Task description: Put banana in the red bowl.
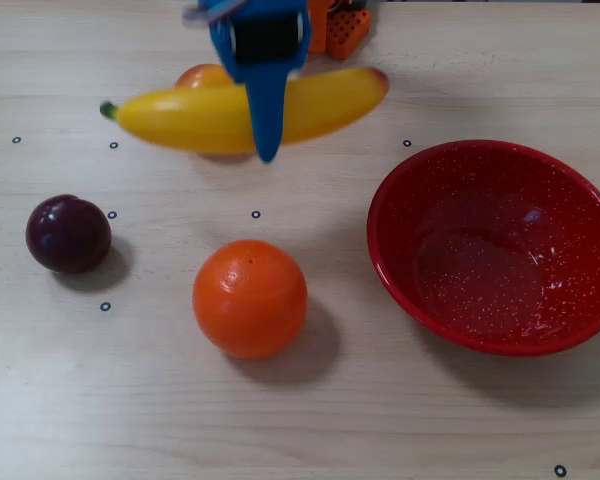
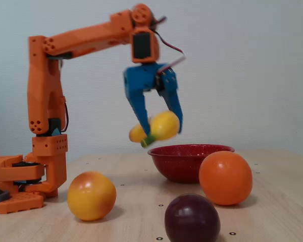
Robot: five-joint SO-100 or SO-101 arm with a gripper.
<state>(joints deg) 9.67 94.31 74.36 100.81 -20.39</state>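
The gripper (image 2: 159, 132) is clamped around the middle of the banana (image 1: 195, 115) and holds it in the air, clear of the table (image 1: 310, 420) — in the fixed view it hangs above the rim of the red bowl (image 2: 187, 159). In the overhead view the bowl (image 1: 495, 245) sits to the right, with an orange (image 1: 249, 298) and a dark plum (image 1: 68, 233) on the table — all apart from one another.

Bright even light; soft shadows; slight motion blur.
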